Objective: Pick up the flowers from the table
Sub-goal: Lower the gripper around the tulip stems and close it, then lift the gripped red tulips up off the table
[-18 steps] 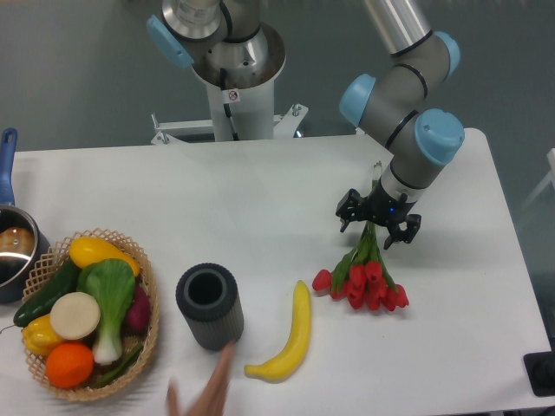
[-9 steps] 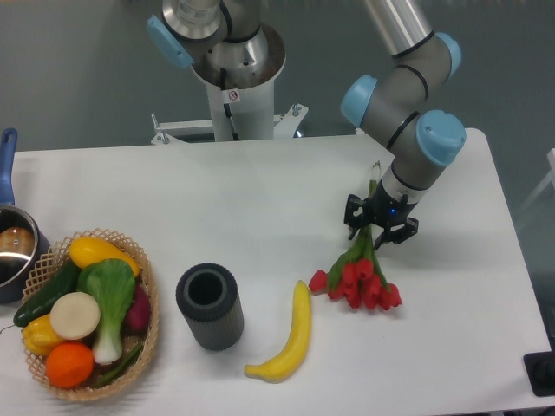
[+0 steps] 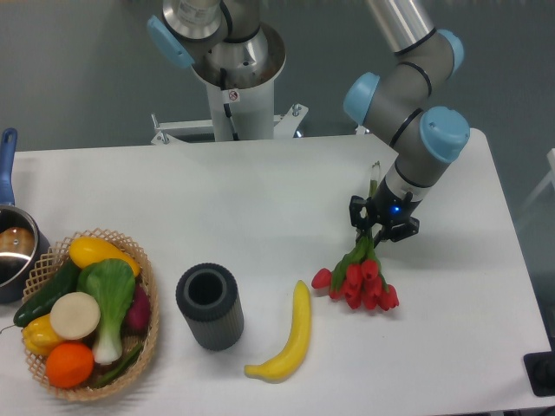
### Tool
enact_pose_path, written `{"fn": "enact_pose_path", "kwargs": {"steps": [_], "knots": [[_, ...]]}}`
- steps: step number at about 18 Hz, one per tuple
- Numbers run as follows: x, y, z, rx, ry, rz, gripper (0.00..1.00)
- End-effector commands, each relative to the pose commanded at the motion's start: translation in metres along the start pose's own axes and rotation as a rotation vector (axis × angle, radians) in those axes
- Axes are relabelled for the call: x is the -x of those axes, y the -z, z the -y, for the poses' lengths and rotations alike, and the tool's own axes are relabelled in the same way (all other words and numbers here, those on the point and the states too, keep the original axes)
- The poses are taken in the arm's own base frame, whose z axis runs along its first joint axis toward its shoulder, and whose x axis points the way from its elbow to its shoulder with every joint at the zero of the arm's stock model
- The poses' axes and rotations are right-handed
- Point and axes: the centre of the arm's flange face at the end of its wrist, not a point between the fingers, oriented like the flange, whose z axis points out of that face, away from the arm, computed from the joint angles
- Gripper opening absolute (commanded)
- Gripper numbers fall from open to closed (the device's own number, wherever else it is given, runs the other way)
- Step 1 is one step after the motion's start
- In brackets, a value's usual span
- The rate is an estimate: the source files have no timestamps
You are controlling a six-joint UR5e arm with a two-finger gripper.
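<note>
The flowers (image 3: 357, 279), red tulip buds on green stems, are at the right of the white table (image 3: 260, 199). The buds point toward the front. My gripper (image 3: 382, 225) is shut on the green stems just above the buds. A stem tip sticks out behind the gripper.
A yellow banana (image 3: 290, 336) lies just left of the flowers. A dark ribbed cup (image 3: 209, 305) stands at the front middle. A wicker basket of vegetables (image 3: 85, 312) is at the front left, with a pot (image 3: 12, 247) behind it.
The gripper fingers have closed from wide open onto the stems. The flowers have shifted slightly but have not been lifted yet. A hand at the front edge has gone out of view.
</note>
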Motion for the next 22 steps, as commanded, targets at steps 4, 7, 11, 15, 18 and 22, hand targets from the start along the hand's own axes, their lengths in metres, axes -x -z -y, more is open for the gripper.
{"fn": "enact_pose_path", "kwargs": {"steps": [4,7,11,15,18,22], "knots": [[-0.004,0.025,0.006,-0.017,-0.014,0.041,0.36],[-0.015,0.062,0.017,-0.071,-0.036,0.091,0.36],[-0.033,0.109,0.035,-0.201,-0.069,0.121,0.36],[-0.061,0.169,0.056,-0.383,-0.06,0.133,0.36],[-0.085,0.217,0.073,-0.529,-0.078,0.128,0.36],[-0.105,0.268,0.094,-0.678,-0.114,0.108,0.36]]}}
